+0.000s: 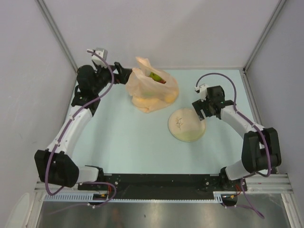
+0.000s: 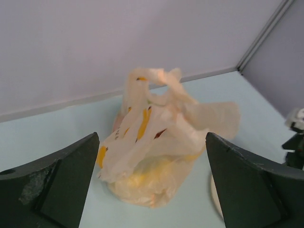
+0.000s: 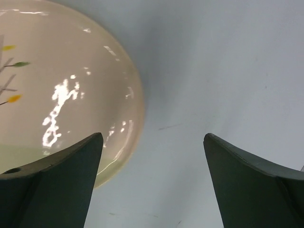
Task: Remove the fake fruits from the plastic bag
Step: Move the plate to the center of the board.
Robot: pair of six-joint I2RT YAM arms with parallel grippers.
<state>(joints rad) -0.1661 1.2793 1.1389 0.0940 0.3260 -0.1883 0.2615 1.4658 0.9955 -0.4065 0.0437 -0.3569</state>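
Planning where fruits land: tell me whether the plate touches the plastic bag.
Apart. The top view shows a strip of bare table between the plastic bag and the plate.

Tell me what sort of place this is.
Probably a robotics lab test cell: plain grey panel walls enclose a pale blue tabletop, and two white-and-black robot arms are bolted at its near edge.

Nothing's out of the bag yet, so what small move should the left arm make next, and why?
Probably ease the left end effector forward and close on the plastic bag at its handle: its jaws stand open with the bag ahead, fruits show inside its mouth, and the right end effector hangs open by the plate.
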